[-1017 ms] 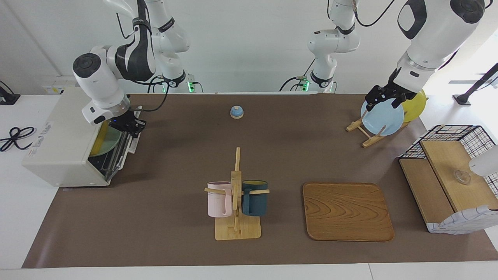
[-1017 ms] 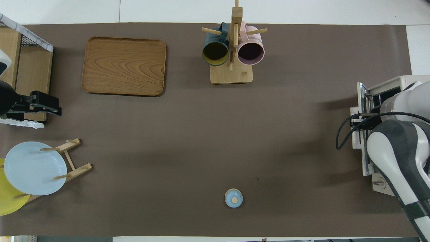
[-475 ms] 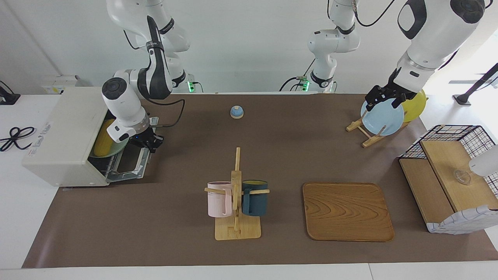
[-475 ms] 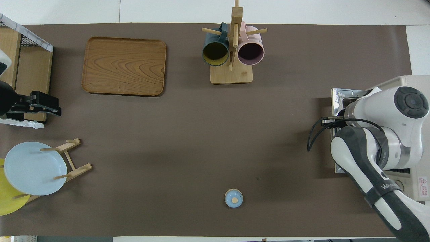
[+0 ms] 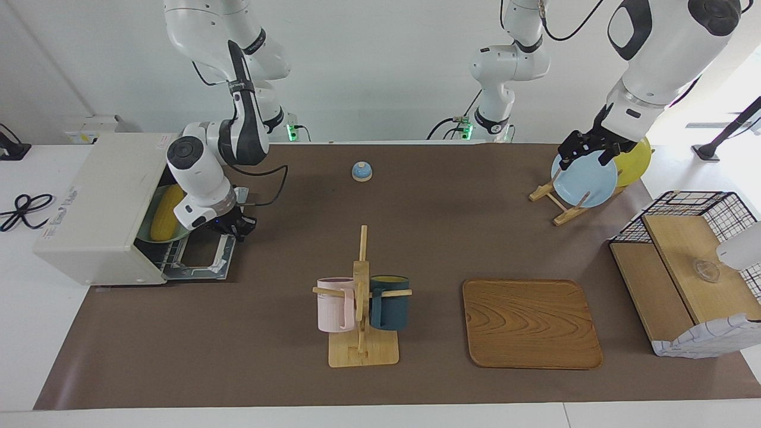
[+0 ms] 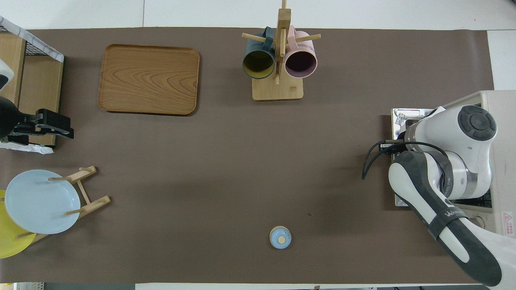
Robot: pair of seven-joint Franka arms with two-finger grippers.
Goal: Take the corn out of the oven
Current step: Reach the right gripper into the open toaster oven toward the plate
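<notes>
The cream-white oven (image 5: pixel 95 202) stands at the right arm's end of the table, its glass door (image 5: pixel 205 261) dropped flat open. The yellow corn (image 5: pixel 166 211) lies on a pale green plate (image 5: pixel 147 217) on the rack inside. My right gripper (image 5: pixel 236 229) is low at the door's outer edge, shut on its bar handle. In the overhead view my right arm (image 6: pixel 443 169) covers the door, and the corn is hidden. My left gripper (image 5: pixel 585 156) waits, open and empty, in the air by the basket shelf's edge.
A blue plate (image 5: pixel 585 178) and a yellow plate (image 5: pixel 635 157) stand in a wooden rack. A wire-and-wood basket shelf (image 5: pixel 689 273), a wooden tray (image 5: pixel 531 324), a mug rack (image 5: pixel 361 297) with two mugs and a small blue bell (image 5: pixel 361 171) are on the brown mat.
My right gripper swung out and down from the oven's front, bringing the door from nearly upright to flat open. The corn came into fuller view. The left arm has not moved.
</notes>
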